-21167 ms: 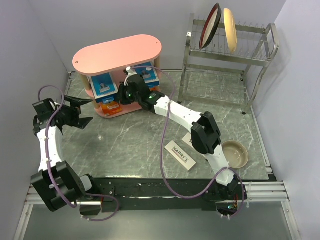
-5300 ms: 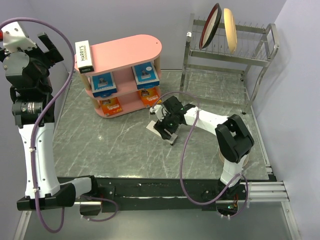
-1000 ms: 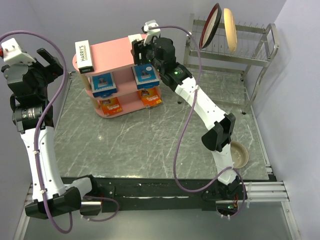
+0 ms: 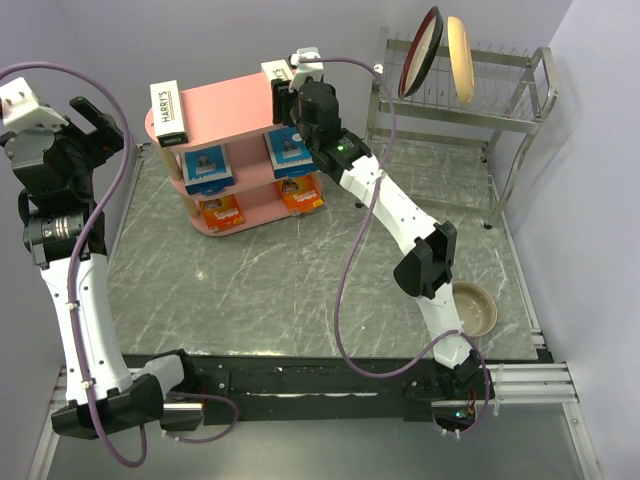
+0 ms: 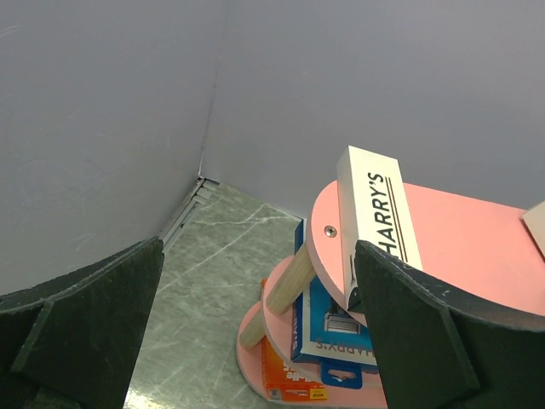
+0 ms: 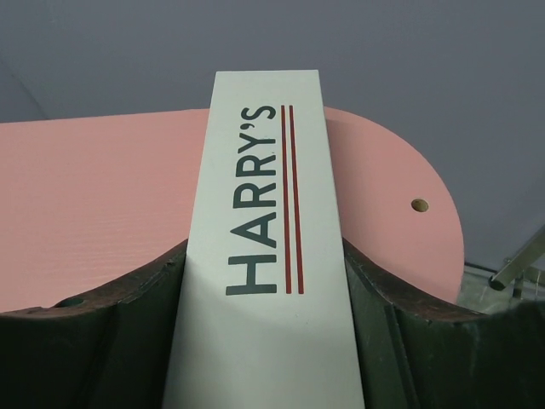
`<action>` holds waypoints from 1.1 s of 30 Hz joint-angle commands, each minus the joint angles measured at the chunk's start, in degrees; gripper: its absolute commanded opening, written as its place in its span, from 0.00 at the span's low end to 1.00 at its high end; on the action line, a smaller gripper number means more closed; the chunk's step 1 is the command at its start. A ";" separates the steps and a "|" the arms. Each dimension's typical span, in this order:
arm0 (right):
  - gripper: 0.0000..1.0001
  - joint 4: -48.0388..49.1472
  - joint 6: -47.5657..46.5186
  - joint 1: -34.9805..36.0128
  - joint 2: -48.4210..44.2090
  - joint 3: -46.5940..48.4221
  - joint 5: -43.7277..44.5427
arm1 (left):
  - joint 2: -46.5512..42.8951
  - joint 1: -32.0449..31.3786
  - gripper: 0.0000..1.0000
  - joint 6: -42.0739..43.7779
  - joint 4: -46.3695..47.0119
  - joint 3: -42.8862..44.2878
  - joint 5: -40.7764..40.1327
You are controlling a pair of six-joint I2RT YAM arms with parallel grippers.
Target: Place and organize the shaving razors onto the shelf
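Right jaws: closed on the sides of a HARRY'S box (image 6: 264, 256), one finger against each long edge, as the right wrist view shows.
Left jaws: spread wide with nothing between them, raised at the upper left of the top view, well apart from the shelf (image 4: 225, 100).
Held box: over the pink top tier, toward its right rounded end, lettering up. Whether its underside touches the top cannot be told.
Second box (image 4: 167, 112): lies on the left end of the same tier and appears to overhang the rim.
Blue cards (image 4: 207, 170): two stand on the middle tier, one at each end.
Orange cards (image 4: 220, 212): two stand on the bottom tier, under the blue ones.
Desk (image 4: 300, 290): no pack shows on it in the top view.
Step in hand: setting down the last pack. Five of the six look shelved, so the task seems near its end.
Next move calls for: lowering the held box flat onto the top tier, roughly parallel to the second box and fully inside the rim. The jaws would open only once it rests, then lift straight away without dragging it.
Possible tidy-up: the second box may want a nudge inward from the edge.
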 commanded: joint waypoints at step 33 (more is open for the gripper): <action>1.00 -3.33 -6.03 0.97 -23.38 -15.60 1.15 | -1.47 0.54 1.00 -3.07 1.28 -2.49 6.97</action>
